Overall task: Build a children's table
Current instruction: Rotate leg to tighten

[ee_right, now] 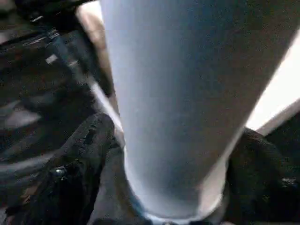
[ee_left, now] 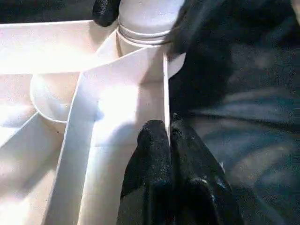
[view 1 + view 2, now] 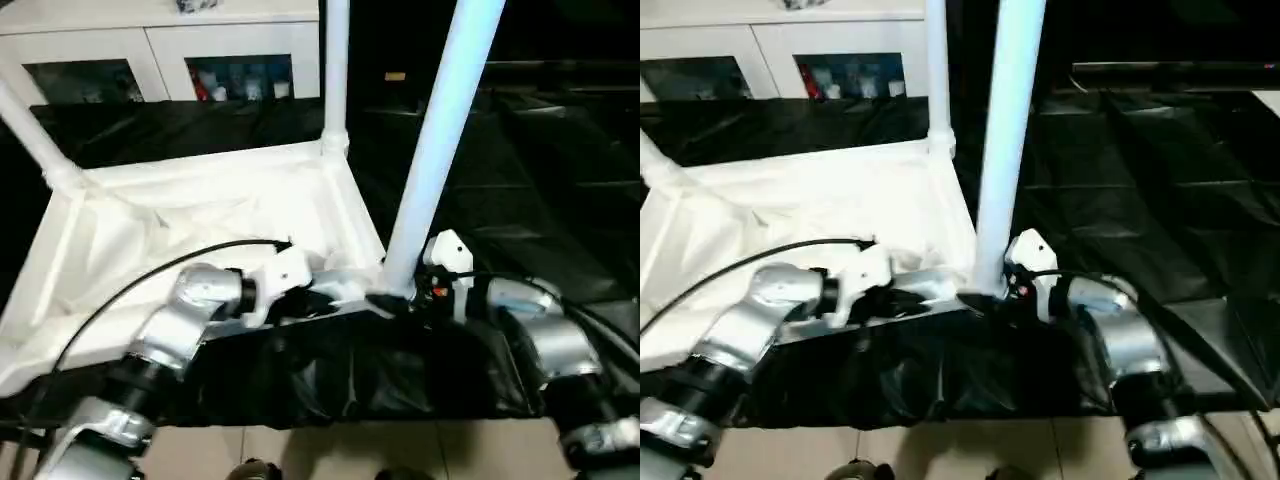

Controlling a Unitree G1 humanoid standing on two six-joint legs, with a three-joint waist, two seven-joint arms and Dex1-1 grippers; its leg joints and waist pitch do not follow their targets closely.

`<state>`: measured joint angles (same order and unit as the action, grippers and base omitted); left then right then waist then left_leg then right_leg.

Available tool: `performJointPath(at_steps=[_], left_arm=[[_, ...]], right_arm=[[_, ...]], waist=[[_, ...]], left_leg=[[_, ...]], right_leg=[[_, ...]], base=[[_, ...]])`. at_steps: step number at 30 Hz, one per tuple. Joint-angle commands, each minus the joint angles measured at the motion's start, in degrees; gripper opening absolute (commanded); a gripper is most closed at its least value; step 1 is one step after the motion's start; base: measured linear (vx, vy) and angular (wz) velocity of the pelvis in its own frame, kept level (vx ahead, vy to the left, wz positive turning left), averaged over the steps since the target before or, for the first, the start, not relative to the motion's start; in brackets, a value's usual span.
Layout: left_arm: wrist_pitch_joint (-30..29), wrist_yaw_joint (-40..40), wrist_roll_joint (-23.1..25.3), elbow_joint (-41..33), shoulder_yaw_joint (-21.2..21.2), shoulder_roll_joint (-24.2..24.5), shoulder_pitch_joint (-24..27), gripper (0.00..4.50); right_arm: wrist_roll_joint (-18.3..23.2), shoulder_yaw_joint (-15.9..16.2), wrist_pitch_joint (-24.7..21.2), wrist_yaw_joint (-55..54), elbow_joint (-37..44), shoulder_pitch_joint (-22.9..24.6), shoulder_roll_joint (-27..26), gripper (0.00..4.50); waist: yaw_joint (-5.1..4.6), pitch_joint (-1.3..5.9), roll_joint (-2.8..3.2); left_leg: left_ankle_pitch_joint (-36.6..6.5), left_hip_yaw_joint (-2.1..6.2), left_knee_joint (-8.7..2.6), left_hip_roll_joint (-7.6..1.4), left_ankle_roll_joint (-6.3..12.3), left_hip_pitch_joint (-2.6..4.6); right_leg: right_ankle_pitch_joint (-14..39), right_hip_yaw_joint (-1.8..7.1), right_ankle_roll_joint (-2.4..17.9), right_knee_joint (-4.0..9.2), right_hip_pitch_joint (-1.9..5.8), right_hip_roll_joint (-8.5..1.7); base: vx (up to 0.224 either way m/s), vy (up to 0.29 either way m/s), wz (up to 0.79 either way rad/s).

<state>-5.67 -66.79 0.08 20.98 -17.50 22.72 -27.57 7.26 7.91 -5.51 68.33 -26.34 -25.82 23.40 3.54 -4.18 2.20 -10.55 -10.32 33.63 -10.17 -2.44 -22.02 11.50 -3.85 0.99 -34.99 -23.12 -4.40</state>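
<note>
The white tabletop (image 3: 200,215) lies upside down on a black sheet, its ribbed underside facing up. Three white legs stand in its corner sockets: one at the far left (image 3: 35,135), one at the far corner (image 3: 336,70), and one at the near right corner (image 3: 440,130). My left gripper (image 2: 168,136) is shut on the thin side wall of the tabletop (image 2: 154,70), close to that near right socket. My right gripper (image 1: 173,154) is open around the foot of the near right leg (image 1: 178,93), with one black finger (image 1: 84,154) on each side of it.
A white cabinet (image 3: 160,50) with glass doors stands behind the tabletop. The crinkled black sheet (image 3: 520,180) covers the surface to the right and hangs over the near edge. Beige floor (image 3: 330,450) lies below that edge.
</note>
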Motion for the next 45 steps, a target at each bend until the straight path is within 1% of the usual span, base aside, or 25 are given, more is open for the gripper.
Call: performJointPath(at_steps=[1, 8, 9, 10, 11, 14, 15, 16, 17, 19, 20, 21, 23, 25, 26, 28, 29, 31, 34, 35, 41, 42, 43, 44, 45], left_arm=[[0.5, -0.9, 0.9, 0.3, -1.1, 1.3, 0.3, 0.00], [0.8, -2.1, 0.8, 0.4, -1.0, 2.2, 0.1, 0.00], [0.8, -2.5, 0.7, 0.6, -1.1, 2.5, -0.1, 0.00], [0.9, -2.7, 0.6, 0.7, -1.2, 2.5, -0.2, 0.00], [1.0, -3.1, 0.5, 1.0, -1.4, 2.7, -0.4, 0.00], [1.3, -3.4, 0.4, 1.4, -1.6, 2.7, -0.6, 0.00], [1.4, -3.6, 0.4, 1.4, -1.8, 2.7, -0.7, 0.00], [1.4, -3.5, 0.5, 1.5, -1.9, 2.5, -0.7, 0.00], [1.4, -3.3, 0.7, 1.6, -2.1, 2.2, -0.7, 0.00], [1.4, -3.2, 0.8, 1.7, -2.2, 1.9, -0.8, 0.00], [1.4, -2.3, 1.2, 2.0, -2.3, 1.4, -0.9, 0.00], [1.4, -2.2, 1.3, 2.1, -2.4, 1.3, -0.9, 0.00], [-0.4, 5.6, 3.3, 4.4, -2.1, -3.6, -2.5, 0.00], [-1.4, 9.5, 3.6, 5.2, -2.0, -6.7, -3.2, 0.00], [-1.4, 10.0, 3.7, 5.3, -2.0, -7.0, -3.3, 0.00], [-2.5, 11.8, 3.6, 5.2, -2.3, -9.2, -3.3, 0.00], [-2.5, 14.2, 4.2, 5.6, -2.6, -11.0, -3.5, 0.00], [-3.6, 16.9, 4.5, 5.3, -2.6, -13.3, -3.5, 0.00], [-4.1, 18.4, 5.1, 5.0, -2.8, -14.7, -3.2, 0.00], [-4.6, 19.1, 5.4, 4.2, -2.5, -15.8, -2.7, 0.00], [-4.4, 19.2, 5.8, 2.9, -2.4, -15.7, -1.5, 0.00], [-4.3, 19.1, 5.8, 2.9, -2.3, -15.5, -1.5, 0.00], [-3.8, 18.9, 5.9, 2.9, -2.0, -14.7, -1.5, 0.00], [-3.6, 18.5, 5.8, 2.7, -1.8, -14.0, -1.3, 0.00], [-3.6, 18.2, 5.7, 2.5, -1.7, -13.7, -1.2, 0.00]], right_arm=[[1.0, 2.8, 1.2, 5.7, -1.1, -1.2, -0.1, 3.31], [0.8, 4.4, 2.6, 9.3, -3.3, -2.7, -0.6, 2.76], [1.4, 4.6, 2.7, 10.4, -3.7, -3.2, -0.9, 2.72], [1.4, 4.7, 2.8, 10.5, -3.7, -3.2, -0.9, 2.72], [1.7, 4.7, 2.8, 11.4, -4.0, -3.4, -0.9, 2.70], [1.8, 4.6, 3.2, 12.3, -4.5, -3.3, -0.9, 2.69], [2.0, 4.6, 3.4, 12.6, -4.1, -2.7, -0.9, 2.69], [2.3, 4.4, 3.2, 12.5, -3.4, -2.0, -1.0, 2.68], [2.7, 4.2, 2.9, 12.2, -2.7, -1.1, -1.2, 2.68], [2.9, 4.0, 2.7, 12.1, -2.3, -0.6, -1.3, 2.68], [3.1, 3.6, 2.5, 11.0, -1.5, 0.2, -1.6, 2.67], [3.1, 3.6, 2.5, 10.9, -1.4, 0.3, -1.6, 2.66], [2.5, 0.3, 2.2, -1.7, 1.1, 4.7, -6.0, 2.65], [1.4, -1.7, 1.6, -10.6, 1.5, 6.6, -9.4, 2.65], [1.2, -1.9, 1.3, -11.8, 1.6, 6.9, -9.9, 2.65], [1.0, -3.3, 2.3, -17.6, 2.6, 8.6, -13.1, 2.65], [0.4, -4.2, 2.0, -23.7, 3.2, 9.7, -16.3, 2.64], [-0.1, -5.1, 2.5, -30.6, 2.8, 10.3, -20.9, 2.63], [-1.7, -5.4, 2.7, -36.0, 2.3, 10.3, -23.5, 2.58], [-3.2, -5.4, 2.3, -40.7, 2.0, 10.1, -25.8, 2.58], [-4.1, -4.1, 3.5, -43.5, 2.5, 9.3, -28.4, 2.58], [-4.4, -4.0, 3.8, -43.6, 2.7, 9.4, -28.4, 2.90], [-4.3, -3.8, 4.0, -42.6, 3.3, 9.5, -27.7, 2.90], [-4.2, -4.0, 4.0, -41.7, 3.6, 9.6, -26.6, 2.90], [-4.3, -4.1, 4.0, -41.7, 3.8, 9.7, -26.0, 3.29]], waist=[[0.37, 3.41, -0.78], [0.59, 3.65, -0.81], [0.78, 3.76, -0.36], [0.78, 3.76, -0.56], [0.94, 3.77, -0.34], [1.22, 3.82, -0.49], [1.46, 3.96, 0.39], [1.44, 3.88, -0.13], [1.72, 3.96, 0.67], [1.74, 3.98, 0.14], [1.88, 4.10, 1.26], [1.71, 4.04, 0.82], [1.71, 3.75, 1.02], [1.23, 3.58, 0.51], [1.12, 3.30, 0.59], [0.90, 2.89, 0.56], [0.74, 2.41, 1.00], [0.40, 2.47, 0.85], [0.07, 2.84, 1.00], [-0.14, 3.19, 1.42], [-0.48, 3.54, 1.52], [-0.50, 3.55, 1.50], [-0.50, 3.72, 0.76], [-0.35, 3.78, 1.09], [-0.16, 3.86, 1.03]], left_leg=[[-9.5, 0.89, -3.82, -3.48, 6.03, 0.83], [-7.0, 0.96, -3.57, -3.42, 6.73, 0.67], [-6.8, 1.01, -3.49, -3.43, 6.79, 0.73], [-6.8, 0.96, -3.48, -3.46, 6.85, 0.72], [-6.7, 0.97, -3.43, -3.43, 6.88, 0.75], [-6.8, 0.93, -3.41, -3.48, 6.94, 0.81], [-6.9, 1.08, -3.33, -3.49, 6.76, 0.87], [-7.4, 0.95, -3.37, -3.49, 6.62, 0.84], [-7.5, 1.12, -3.37, -3.51, 6.35, 0.88], [-8.2, 1.04, -3.44, -3.52, 6.07, 0.92], [-8.6, 1.18, -3.38, -3.55, 5.68, 1.02], [-8.9, 1.03, -3.47, -3.55, 5.66, 1.05], [-9.7, 0.99, -3.55, -3.51, 4.89, 1.21], [-11.7, 1.14, -3.99, -3.31, 3.68, 1.12], [-14.2, 1.24, -4.19, -3.10, 2.72, 1.34], [-16.7, 1.25, -4.43, -2.98, 1.91, 1.48], [-20.5, 1.59, -4.82, -3.06, 0.71, 2.14], [-22.7, 1.94, -5.20, -3.04, -0.51, 2.41], [-21.3, 1.97, -5.41, -2.98, -0.45, 2.32], [-18.8, 1.88, -5.59, -2.99, 0.09, 1.95], [-16.6, 1.64, -5.41, -3.01, 1.42, 1.47], [-16.1, 1.60, -5.35, -2.98, 1.61, 1.41], [-14.7, 1.48, -5.22, -2.92, 2.17, 1.20], [-13.8, 1.59, -5.20, -2.95, 2.40, 1.11], [-12.3, 1.48, -5.04, -3.00, 3.03, 1.09]], right_leg=[[8.3, 2.84, 15.0, 4.07, 2.86, -4.30], [4.1, 2.75, 16.3, 3.46, 3.06, -4.37], [3.6, 2.70, 16.6, 3.35, 3.04, -4.40], [3.2, 2.69, 16.8, 3.37, 3.05, -4.34], [2.7, 2.70, 16.9, 3.29, 3.06, -4.36], [2.4, 2.69, 17.0, 3.25, 3.08, -4.34], [2.3, 2.66, 17.1, 3.12, 3.08, -4.43], [2.1, 2.68, 17.1, 3.31, 3.10, -4.30], [2.0, 2.66, 17.2, 3.14, 3.13, -4.37], [1.7, 2.70, 17.1, 3.28, 3.23, -4.30], [1.9, 2.63, 17.3, 3.13, 3.11, -4.31], [1.7, 2.63, 17.1, 3.46, 3.08, -4.12], [1.9, 2.88, 16.8, 3.67, 2.86, -4.21], [7.9, 2.80, 15.3, 4.32, 3.11, -4.39], [14.6, 2.73, 13.6, 4.93, 2.97, -4.52], [21.8, 2.85, 11.3, 5.76, 2.80, -4.64], [30.2, 2.96, 8.4, 6.75, 2.11, -4.83], [33.4, 2.94, 6.5, 7.18, 1.94, -4.89], [30.8, 2.94, 6.1, 7.14, 1.97, -4.71], [25.9, 2.96, 7.0, 6.86, 2.30, -4.59], [18.5, 3.04, 9.1, 6.21, 2.64, -4.53], [17.7, 3.05, 9.4, 6.14, 2.71, -4.52], [16.1, 3.04, 9.7, 6.00, 2.95, -4.50], [15.3, 3.02, 9.9, 5.70, 3.05, -4.59], [14.1, 3.04, 10.3, 5.56, 3.01, -4.65]], base=[[0.000, 0.000, 0.00], [0.000, 0.000, 0.00], [0.000, 0.000, 0.00], [0.000, 0.000, 0.00], [0.000, 0.000, 0.00], [0.000, 0.000, 0.00], [0.000, 0.000, 0.00], [0.000, 0.000, 0.00], [0.000, 0.000, 0.00], [0.000, 0.000, 0.00], [0.000, 0.000, 0.00], [0.000, 0.000, 0.00], [0.000, 0.000, 0.00], [0.000, 0.000, 0.00], [0.000, 0.000, 0.00], [0.000, 0.000, 0.00], [0.000, 0.000, 0.00], [0.000, 0.000, 0.00], [0.000, 0.000, 0.00], [0.000, 0.000, 0.00], [0.000, 0.000, 0.00], [0.000, 0.000, 0.00], [0.000, 0.000, 0.00], [0.000, 0.000, 0.00], [0.000, 0.000, 0.00]])
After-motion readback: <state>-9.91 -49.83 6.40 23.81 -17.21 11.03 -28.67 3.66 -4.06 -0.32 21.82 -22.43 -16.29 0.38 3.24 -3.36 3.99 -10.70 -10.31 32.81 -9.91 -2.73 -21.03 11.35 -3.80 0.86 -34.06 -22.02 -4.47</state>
